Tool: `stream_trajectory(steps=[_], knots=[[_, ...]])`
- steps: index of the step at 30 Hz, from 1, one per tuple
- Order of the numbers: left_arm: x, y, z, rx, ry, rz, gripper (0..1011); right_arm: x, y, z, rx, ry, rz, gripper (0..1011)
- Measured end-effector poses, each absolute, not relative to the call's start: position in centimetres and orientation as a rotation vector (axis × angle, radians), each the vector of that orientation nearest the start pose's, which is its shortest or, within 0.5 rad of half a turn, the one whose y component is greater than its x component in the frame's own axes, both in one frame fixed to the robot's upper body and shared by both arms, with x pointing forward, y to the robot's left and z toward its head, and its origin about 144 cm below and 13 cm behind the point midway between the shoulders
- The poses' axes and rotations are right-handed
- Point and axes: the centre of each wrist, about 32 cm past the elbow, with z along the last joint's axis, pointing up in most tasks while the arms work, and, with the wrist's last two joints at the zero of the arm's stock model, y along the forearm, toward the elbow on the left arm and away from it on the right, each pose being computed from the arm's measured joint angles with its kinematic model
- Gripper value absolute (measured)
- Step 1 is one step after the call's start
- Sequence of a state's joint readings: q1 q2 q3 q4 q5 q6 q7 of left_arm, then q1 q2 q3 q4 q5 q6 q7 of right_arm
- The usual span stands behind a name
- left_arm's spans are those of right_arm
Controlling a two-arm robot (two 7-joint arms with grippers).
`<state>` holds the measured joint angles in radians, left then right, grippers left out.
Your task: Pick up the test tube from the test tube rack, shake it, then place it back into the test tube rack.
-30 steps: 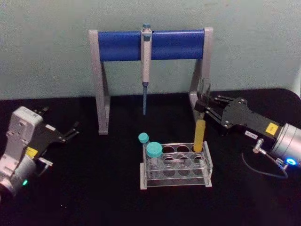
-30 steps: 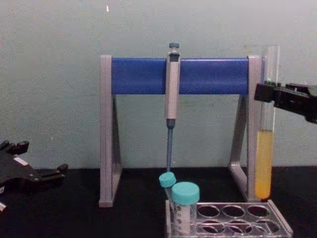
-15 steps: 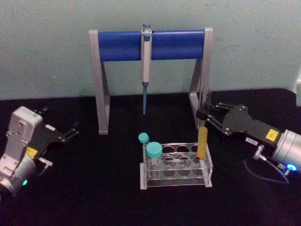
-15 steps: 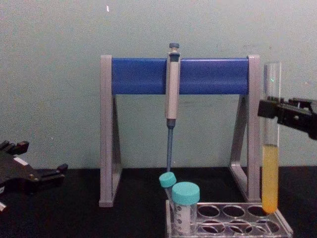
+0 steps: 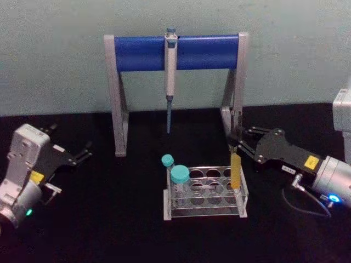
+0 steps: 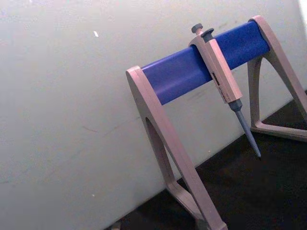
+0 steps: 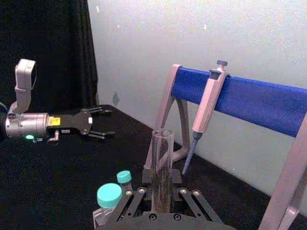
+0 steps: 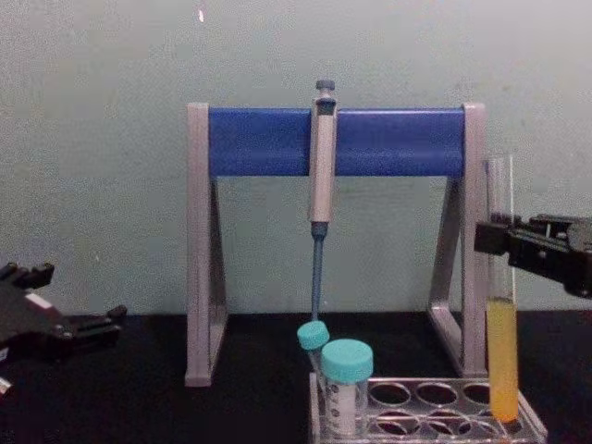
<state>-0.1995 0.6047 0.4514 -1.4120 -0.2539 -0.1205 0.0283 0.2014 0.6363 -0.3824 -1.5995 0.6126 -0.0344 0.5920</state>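
- Right gripper (image 5: 237, 143), black, fingers pinching the upper clear part of the test tube. I see it right of centre in the head view, and coming in from the right edge at mid-height in the chest view (image 8: 497, 239).
- Test tube (image 5: 236, 171): long, slim clear glass, open top, yellow-orange liquid in the lower part. It stands upright.
- In the chest view the tube (image 8: 502, 361) has its round bottom down at the rack's top plate, lower right of the frame. I can't tell how far it sits in a hole, or which row.
- In the right wrist view the tube's open mouth (image 7: 162, 143) rises between the gripper fingers (image 7: 135, 197) at bottom centre.
- Test tube rack (image 5: 241, 205): low clear plastic, round holes in its top plate, lower centre of the head view. The tube is at its right end.
- Two short teal-capped tubes (image 5: 179, 175) stand at the rack's left end, well apart from the glass tube.
- Tall grey stand with a blue crossbar (image 5: 142, 53) is behind the rack. A grey-blue pipette (image 5: 170, 71) hangs from the bar's middle.
- Left gripper (image 5: 85, 150), fingers spread and holding nothing, sits low at the left edge over the black table (image 5: 109, 230), far from the rack.
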Motion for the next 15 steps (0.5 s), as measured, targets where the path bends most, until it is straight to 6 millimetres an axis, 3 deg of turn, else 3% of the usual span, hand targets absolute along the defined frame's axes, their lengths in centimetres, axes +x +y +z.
stream_trajectory(steps=[15], knots=[[48.86, 30.97, 113.98, 0.304, -0.285, 1.248, 1001, 49.3, -30.06, 119.68, -0.033, -0.039, -0.644, 230]])
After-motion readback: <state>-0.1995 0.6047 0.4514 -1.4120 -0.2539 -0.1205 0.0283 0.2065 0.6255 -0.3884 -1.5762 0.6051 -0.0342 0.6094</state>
